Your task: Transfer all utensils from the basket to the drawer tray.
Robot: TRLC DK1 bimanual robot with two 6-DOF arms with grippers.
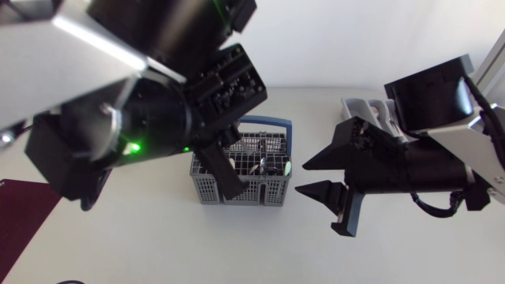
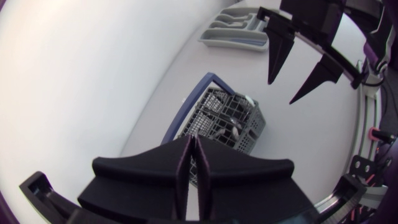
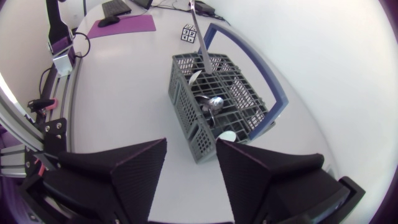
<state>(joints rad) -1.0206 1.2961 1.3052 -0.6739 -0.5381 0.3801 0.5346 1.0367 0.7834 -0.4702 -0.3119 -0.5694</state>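
Utensils [image 3: 214,102] crowd the basket [image 1: 207,189]; left tool [image 2: 193,138] hangs clenched above them for a pick, right tool [image 1: 301,177] gapes empty alongside, giving room.

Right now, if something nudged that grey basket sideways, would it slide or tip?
Likely slides: the basket sits flat and wide on the smooth table. Its mesh walls suggest light plastic. The utensils inside may rattle.
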